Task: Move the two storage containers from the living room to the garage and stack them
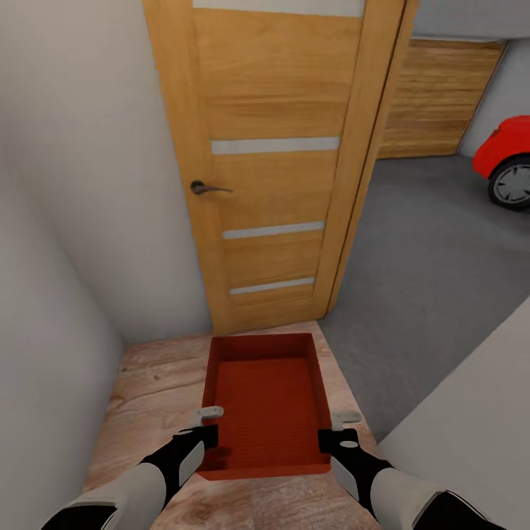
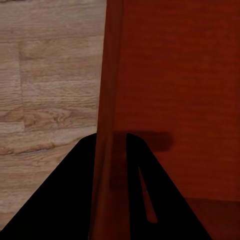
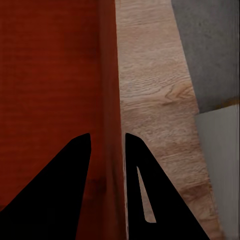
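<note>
My head camera looks forward and down from above my two arms, taking in the storage container (image 1: 266, 401) held near me, the wooden door (image 1: 276, 158) ahead and the grey garage floor (image 1: 434, 243) far right. My left wrist camera sits very close along the container's left wall (image 2: 107, 125); my right wrist camera hugs its right wall (image 3: 110, 100). All three share that container and the wood-plank floor (image 1: 151, 375).
</note>
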Robot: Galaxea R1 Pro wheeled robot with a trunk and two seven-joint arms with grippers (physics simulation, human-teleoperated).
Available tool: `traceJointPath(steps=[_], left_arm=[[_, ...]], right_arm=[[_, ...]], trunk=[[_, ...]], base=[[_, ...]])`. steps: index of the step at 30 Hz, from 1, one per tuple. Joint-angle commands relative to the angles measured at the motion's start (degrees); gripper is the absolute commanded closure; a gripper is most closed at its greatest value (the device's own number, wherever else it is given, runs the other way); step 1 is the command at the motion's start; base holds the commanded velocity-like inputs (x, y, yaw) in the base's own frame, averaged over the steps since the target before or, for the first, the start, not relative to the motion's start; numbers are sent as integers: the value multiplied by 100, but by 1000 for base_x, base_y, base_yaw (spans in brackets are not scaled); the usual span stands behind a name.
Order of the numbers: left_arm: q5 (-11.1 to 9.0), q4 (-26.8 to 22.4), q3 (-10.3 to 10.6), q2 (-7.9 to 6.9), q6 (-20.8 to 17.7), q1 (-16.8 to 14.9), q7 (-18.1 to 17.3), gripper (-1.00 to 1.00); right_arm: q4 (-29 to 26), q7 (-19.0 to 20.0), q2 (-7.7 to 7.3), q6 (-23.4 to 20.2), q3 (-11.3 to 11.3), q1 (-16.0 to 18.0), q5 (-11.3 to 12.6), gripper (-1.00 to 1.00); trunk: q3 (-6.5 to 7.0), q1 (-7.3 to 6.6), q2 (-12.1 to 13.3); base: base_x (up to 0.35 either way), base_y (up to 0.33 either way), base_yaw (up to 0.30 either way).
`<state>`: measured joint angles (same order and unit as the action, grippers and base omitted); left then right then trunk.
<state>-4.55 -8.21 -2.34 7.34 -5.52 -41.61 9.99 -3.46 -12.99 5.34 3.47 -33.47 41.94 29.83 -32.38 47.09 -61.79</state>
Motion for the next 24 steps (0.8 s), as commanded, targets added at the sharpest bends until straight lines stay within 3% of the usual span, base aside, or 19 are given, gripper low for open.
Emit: traceJointPath(steps=[1,24], left_arm=[[-196,48,225,-198,-30,4,29,100],[-196,48,225,-198,-28,4,29,100]], right_arm=[[-23,235,-36,102,139,7,-30,100],[-23,243,-33,102,139,7,-30,100]], trunk=[[-5,0,-3],[-5,0,-3]], base=[[0,0,-285],[0,0,-285]])
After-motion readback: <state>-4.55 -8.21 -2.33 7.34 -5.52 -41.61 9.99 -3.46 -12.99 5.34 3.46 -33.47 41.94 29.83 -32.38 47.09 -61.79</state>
